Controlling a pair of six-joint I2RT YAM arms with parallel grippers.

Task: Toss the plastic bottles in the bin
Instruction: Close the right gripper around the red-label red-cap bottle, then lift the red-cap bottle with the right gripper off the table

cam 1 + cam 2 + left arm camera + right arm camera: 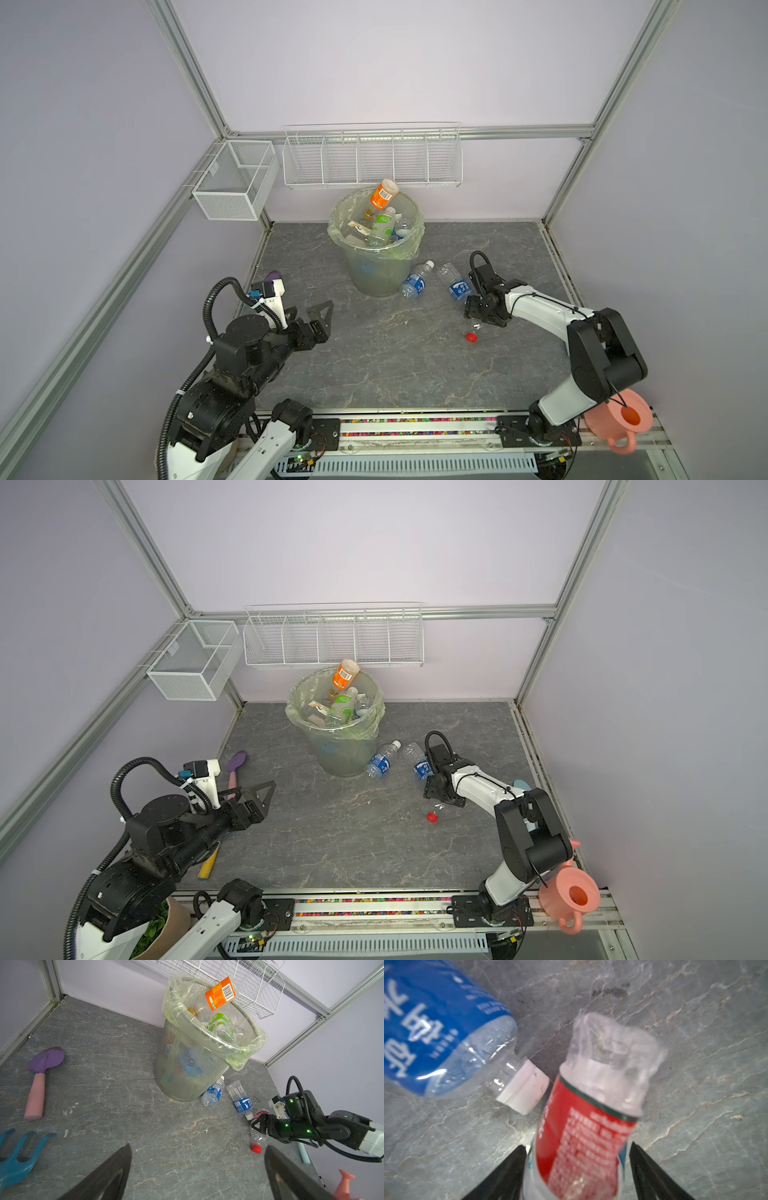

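**Top view:** the bin [376,274] stands at the back of the table [374,365], heaped with bottles. Two blue-labelled bottles [413,284] lie at its foot.

**Left wrist:** the jaws of my left gripper [197,1147] stand wide apart, holding nothing.

**Right wrist:** my right gripper [577,1145] straddles a red-labelled bottle [583,1122] lying on the table. The jaws do not clamp it yet.

Bin [370,274] at back, bottles [415,284] beside it
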